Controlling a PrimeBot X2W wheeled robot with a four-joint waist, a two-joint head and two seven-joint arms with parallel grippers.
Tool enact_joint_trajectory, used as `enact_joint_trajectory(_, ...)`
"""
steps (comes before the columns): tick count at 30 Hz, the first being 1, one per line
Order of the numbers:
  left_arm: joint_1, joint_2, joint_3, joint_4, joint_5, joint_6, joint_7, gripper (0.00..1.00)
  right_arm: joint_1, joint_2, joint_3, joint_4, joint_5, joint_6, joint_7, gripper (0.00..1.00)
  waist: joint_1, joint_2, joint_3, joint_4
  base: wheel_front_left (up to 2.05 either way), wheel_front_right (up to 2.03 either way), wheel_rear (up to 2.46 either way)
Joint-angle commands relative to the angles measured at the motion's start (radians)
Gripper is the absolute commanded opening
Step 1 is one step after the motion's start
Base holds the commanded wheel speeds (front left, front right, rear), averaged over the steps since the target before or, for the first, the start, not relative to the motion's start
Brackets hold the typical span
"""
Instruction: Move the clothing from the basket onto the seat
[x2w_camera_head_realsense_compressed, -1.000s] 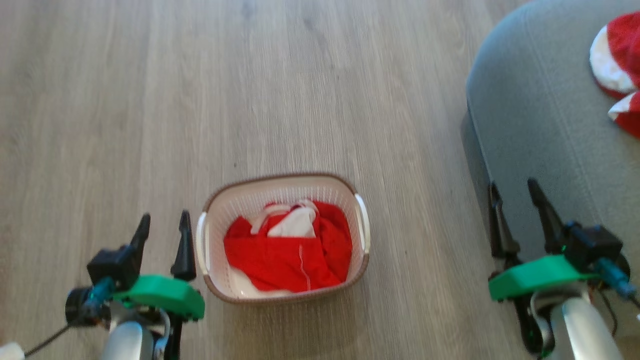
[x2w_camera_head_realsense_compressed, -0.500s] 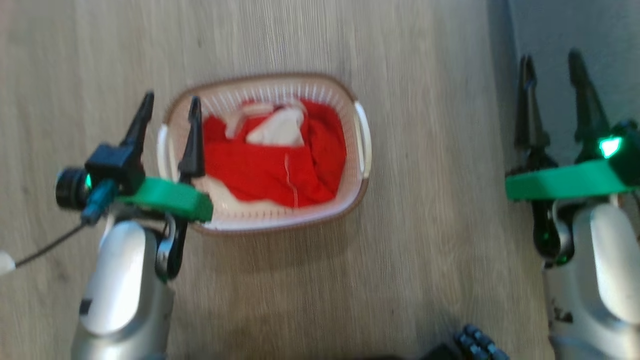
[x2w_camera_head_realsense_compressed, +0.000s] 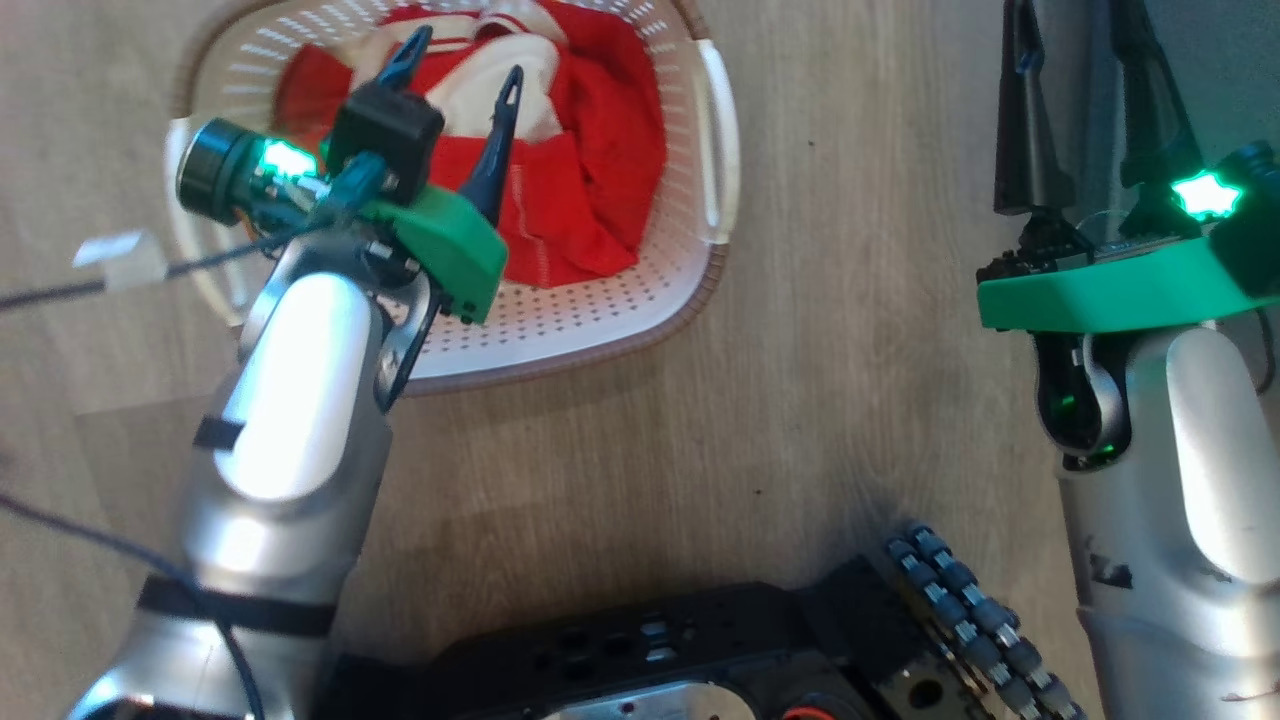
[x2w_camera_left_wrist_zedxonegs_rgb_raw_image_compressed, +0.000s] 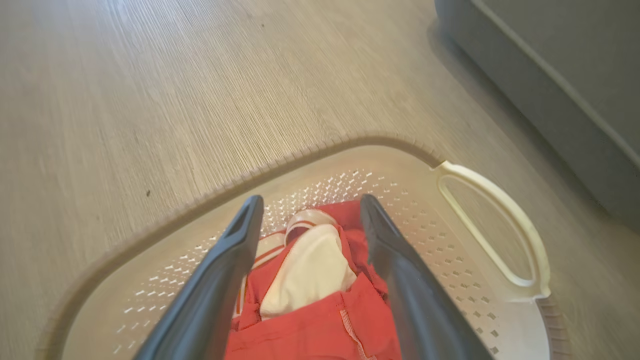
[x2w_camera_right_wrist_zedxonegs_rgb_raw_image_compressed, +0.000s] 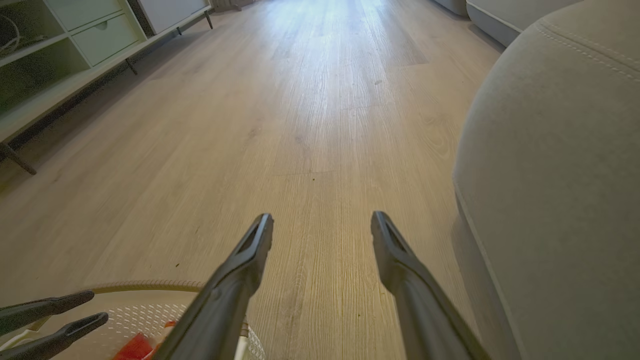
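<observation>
Above the basket (x2w_camera_head_realsense_compressed: 712, 180): L gripper (x2w_camera_head_realsense_compressed: 467, 55) hangs w/ fingers spread, nothing pinched.
Red clothing (x2w_camera_left_wrist_zedxonegs_rgb_raw_image_compressed: 310, 270) w/ white lining lies just under its tips, inside the basket. R gripper (x2w_camera_right_wrist_zedxonegs_rgb_raw_image_compressed: 322, 216) is also spread and empty, over wood floor (x2w_camera_right_wrist_zedxonegs_rgb_raw_image_compressed: 320, 125); the grey seat (x2w_camera_right_wrist_zedxonegs_rgb_raw_image_compressed: 550, 175) is just beside it, on its right.

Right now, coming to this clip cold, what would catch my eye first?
The bright red clothing with a white patch, heaped in the cream basket on the wood floor, at the top of the head view. The left gripper hangs open over it, its fingers either side of the white patch in the left wrist view. The right gripper is open over the floor beside the grey seat.
</observation>
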Motion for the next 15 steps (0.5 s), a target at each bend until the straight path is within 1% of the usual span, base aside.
enact_joint_trajectory(1,-0.003,0.016,0.01,-0.007,0.005,-0.002,0.013,1.0,0.019,0.001,0.018,-0.035,0.006,0.007,-0.006,1.0,-0.0003,0.0001,0.025,-0.03,0.0,0.0,0.0)
enact_joint_trajectory(4,-0.058,0.016,-0.019,0.092,0.021,-0.008,0.073,1.0,0.016,0.001,0.023,-0.039,0.017,0.007,-0.006,1.0,-0.0003,0.0001,0.041,-0.055,0.0,0.0,0.0)
enact_joint_trajectory(9,-0.135,0.015,-0.025,0.244,0.026,0.005,0.126,1.0,0.02,0.001,0.029,-0.046,0.039,0.007,-0.006,1.0,-0.0003,0.0001,0.067,-0.091,0.0,0.0,0.0)
enact_joint_trajectory(15,-0.225,0.03,-0.015,0.404,0.032,0.044,0.144,1.0,0.025,0.001,0.045,-0.06,0.067,0.007,-0.006,1.0,-0.0003,0.0001,0.113,-0.124,0.0,0.0,0.0)
